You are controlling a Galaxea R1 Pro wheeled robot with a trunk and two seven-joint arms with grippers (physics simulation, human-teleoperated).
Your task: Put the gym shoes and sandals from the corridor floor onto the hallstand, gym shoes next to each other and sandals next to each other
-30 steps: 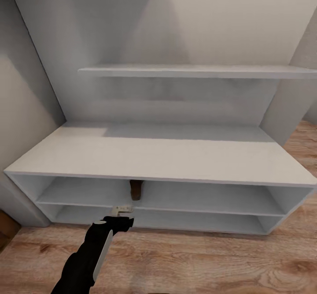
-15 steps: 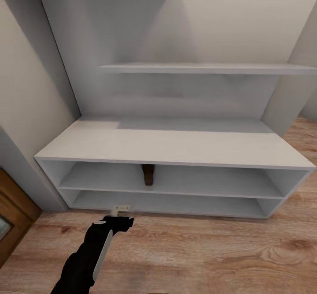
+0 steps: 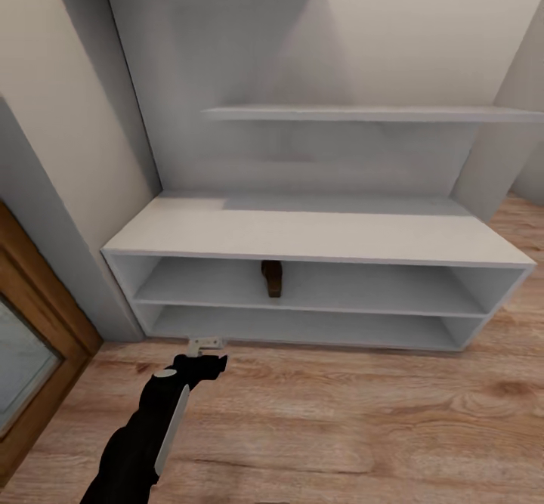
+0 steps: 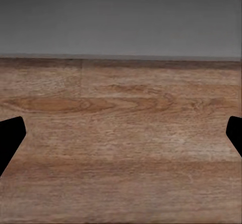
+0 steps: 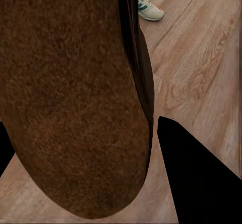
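A wide light-grey hallstand (image 3: 317,233) with two low open cubby shelves and a flat top stands against a pale wall on warm brown wood-plank corridor floor (image 3: 363,421). One dark brown sandal (image 3: 273,278) sits on the upper cubby shelf, near its middle. The black left arm reaches forward, its left end effector (image 3: 205,344) hovering low over the floor just in front of the stand; in the left wrist view its dark fingertips (image 4: 10,136) sit spread wide apart with nothing between them. In the right wrist view, the right end effector (image 5: 96,153) pinches a second dark brown sandal (image 5: 70,93), sole facing the camera. A white gym shoe with green stripes (image 5: 149,8) lies on the floor beyond.
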